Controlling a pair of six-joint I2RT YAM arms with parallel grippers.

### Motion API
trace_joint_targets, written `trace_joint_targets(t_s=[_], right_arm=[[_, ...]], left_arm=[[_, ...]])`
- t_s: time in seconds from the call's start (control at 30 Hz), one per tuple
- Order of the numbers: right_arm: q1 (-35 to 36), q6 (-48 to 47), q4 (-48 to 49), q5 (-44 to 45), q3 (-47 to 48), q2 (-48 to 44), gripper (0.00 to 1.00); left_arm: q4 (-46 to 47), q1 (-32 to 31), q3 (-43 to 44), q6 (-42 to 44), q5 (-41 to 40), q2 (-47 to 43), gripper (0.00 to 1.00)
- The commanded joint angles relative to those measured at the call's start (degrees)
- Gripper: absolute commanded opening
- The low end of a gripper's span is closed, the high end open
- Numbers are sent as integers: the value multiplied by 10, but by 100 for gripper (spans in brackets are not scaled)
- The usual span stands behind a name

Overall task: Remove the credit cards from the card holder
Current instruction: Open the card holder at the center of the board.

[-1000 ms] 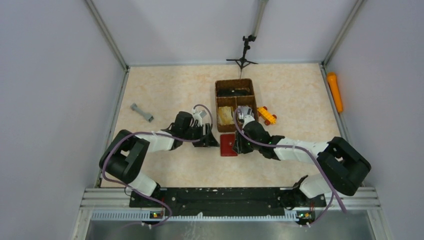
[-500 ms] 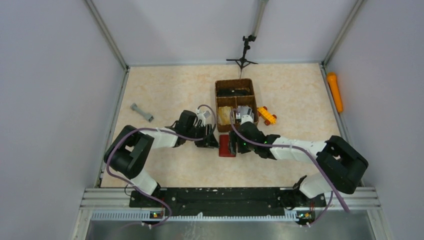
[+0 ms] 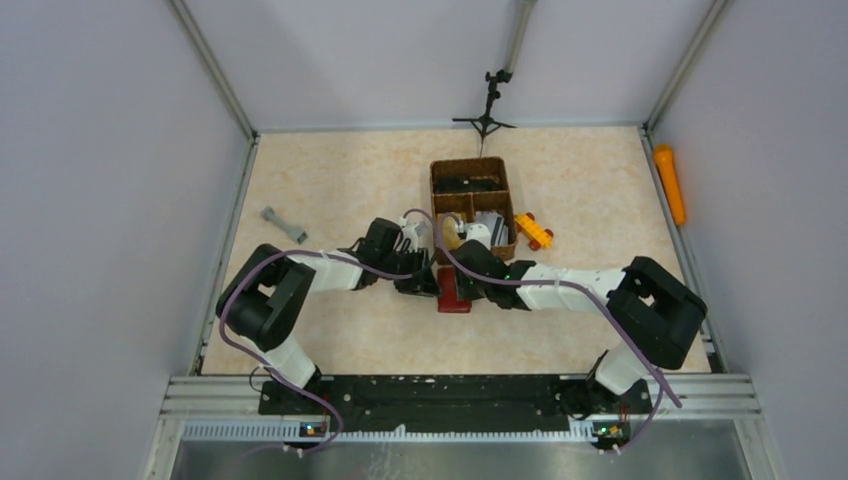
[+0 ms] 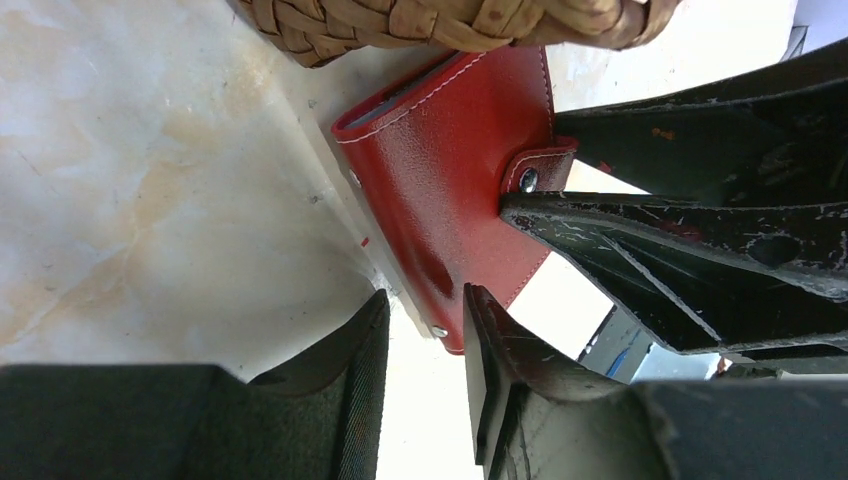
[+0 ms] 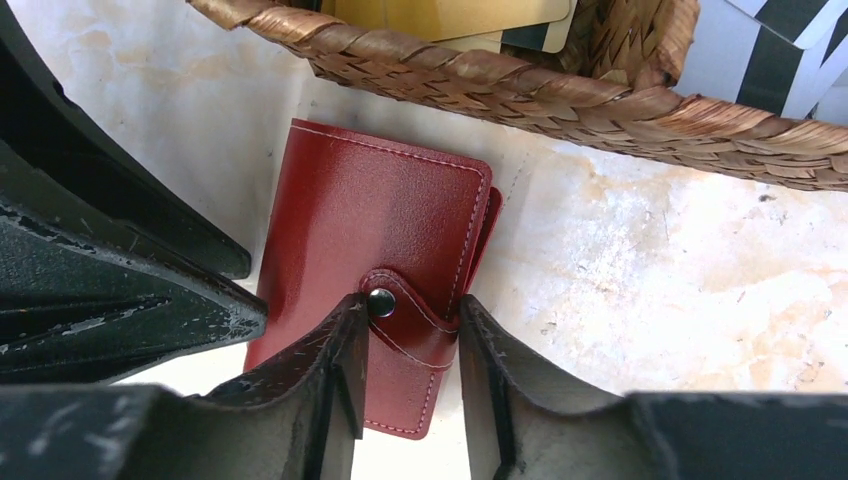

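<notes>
Left hand (image 3: 424, 284), right hand (image 3: 464, 288) flank red card holder (image 3: 452, 300), beside woven basket (image 3: 508, 215).

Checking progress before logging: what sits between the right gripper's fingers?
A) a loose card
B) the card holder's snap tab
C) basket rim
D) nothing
B: the right wrist view shows the right gripper straddling the snap tab of the closed card holder.
</notes>
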Motion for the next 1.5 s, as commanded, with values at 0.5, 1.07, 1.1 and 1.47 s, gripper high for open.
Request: trace_joint_targets(t_s=[0.5, 1.07, 1.1, 1.47], right_arm=[[11, 68, 119, 1, -108, -163, 23], [6, 96, 140, -6, -151, -256, 14], [5, 97, 137, -6, -153, -256, 14], [-29, 92, 72, 7, -163, -259, 21]], left_arm=[[23, 9, -29, -11, 5, -38, 51], [147, 20, -74, -57, 105, -71, 62], [133, 20, -71, -52, 96, -70, 61], [61, 20, -49, -14, 45, -62, 48]])
